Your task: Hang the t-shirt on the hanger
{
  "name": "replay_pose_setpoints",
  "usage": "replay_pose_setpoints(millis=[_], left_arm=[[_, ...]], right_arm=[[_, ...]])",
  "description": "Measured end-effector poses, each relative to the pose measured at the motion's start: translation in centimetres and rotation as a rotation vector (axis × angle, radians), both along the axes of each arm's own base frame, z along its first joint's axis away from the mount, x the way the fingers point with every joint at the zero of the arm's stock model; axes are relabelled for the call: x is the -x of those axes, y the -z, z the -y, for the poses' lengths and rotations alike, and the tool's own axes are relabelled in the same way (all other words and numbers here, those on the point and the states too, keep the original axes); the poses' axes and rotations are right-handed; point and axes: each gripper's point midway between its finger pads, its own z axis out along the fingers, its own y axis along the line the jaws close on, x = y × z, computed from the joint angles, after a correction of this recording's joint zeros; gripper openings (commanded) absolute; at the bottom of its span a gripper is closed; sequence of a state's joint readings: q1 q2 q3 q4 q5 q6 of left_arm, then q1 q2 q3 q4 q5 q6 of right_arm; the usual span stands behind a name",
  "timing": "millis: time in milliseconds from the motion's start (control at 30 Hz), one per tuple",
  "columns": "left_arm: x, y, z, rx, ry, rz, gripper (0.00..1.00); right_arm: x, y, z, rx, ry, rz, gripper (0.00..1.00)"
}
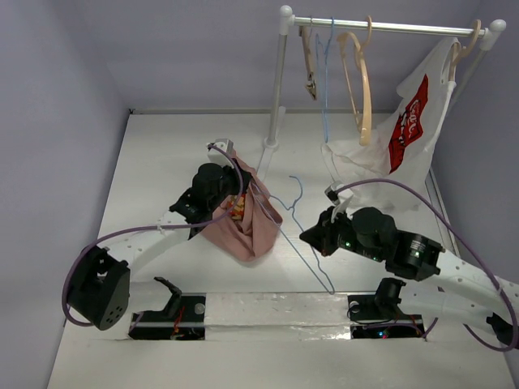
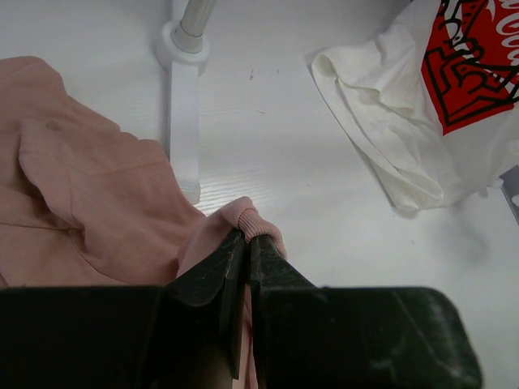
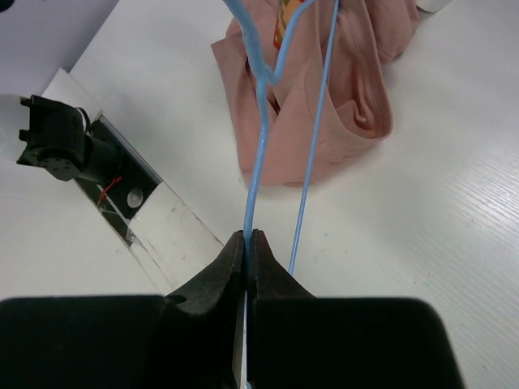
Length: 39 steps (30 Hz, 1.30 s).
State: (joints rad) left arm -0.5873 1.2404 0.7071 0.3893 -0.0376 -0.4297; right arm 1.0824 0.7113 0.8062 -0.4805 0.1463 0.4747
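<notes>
T-shirt [image 1: 247, 220] bunched left of centre on table [image 1: 162, 162], collar rib pinched in left gripper [image 2: 246, 241], jaws closed tight on it. Hanger [image 3: 255, 162] slants just to its right, far end poking into pink folds. Looks partly threaded at best. Right gripper [image 3: 247, 241] clamped on blue wire. Left to do, by my read: both shoulders seated, cloth pulled straight.

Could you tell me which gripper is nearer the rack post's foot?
Left. The left gripper, clamping the t-shirt, is just near-left of the post's foot; the right gripper, clamping the hanger, is farther away, near-right.
</notes>
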Motion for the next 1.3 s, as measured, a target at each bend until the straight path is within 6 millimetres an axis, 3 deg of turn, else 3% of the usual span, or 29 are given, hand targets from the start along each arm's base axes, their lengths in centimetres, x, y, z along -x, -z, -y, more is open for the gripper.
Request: replay_pose_setpoints(millis=[233,367,533,633,800,933,1033,1133,1233,1300], left_arm=[[1.1,-0.8,0.9,0.024,0.05,0.0,0.0],[2.3,-2.2,0.9,0.049,0.059,0.009,0.0],[3.6,-4.3,-0.3,0.07,0.006,0.034,0.0],[4.2,-5.5,-1.8,0.074,-0.051,0.051,0.0],[5.1,-9.2,-2.9,0.113,-0.092,0.104,0.0],[6.9,-12.5,-1.6,0.161,-0.041,0.149,0.0],[8.7,-14.1,-0.1,0.18,0.009,0.161,0.0],[10.0,-15.5,-0.1,0.197,0.014,0.17,0.0],[11.2,-16.8,-1.0,0.216,0.008,0.178,0.0],[11.8,-18.1,-1.9,0.24,-0.004,0.192,0.0]], right_arm=[[-0.6,1.5,-2.3,0.0,-0.029,-0.012,0.0],[-1.6,1.0,-3.8,-0.04,-0.023,0.022,0.0],[-4.1,-0.1,-5.8,-0.079,0.04,0.116,0.0],[-4.6,-0.6,-6.8,-0.07,0.071,0.196,0.0],[-4.4,-2.6,-8.2,-0.074,0.123,0.327,0.0],[-6.2,-3.7,-9.4,-0.09,0.195,0.409,0.0],[-7.7,-3.8,-11.5,-0.067,0.236,0.46,0.0],[-9.5,-4.0,-13.4,-0.044,0.279,0.535,0.0],[-10.4,-5.7,-14.9,-0.069,0.299,0.602,0.0],[-11.1,-7.9,-15.7,-0.114,0.322,0.648,0.0]])
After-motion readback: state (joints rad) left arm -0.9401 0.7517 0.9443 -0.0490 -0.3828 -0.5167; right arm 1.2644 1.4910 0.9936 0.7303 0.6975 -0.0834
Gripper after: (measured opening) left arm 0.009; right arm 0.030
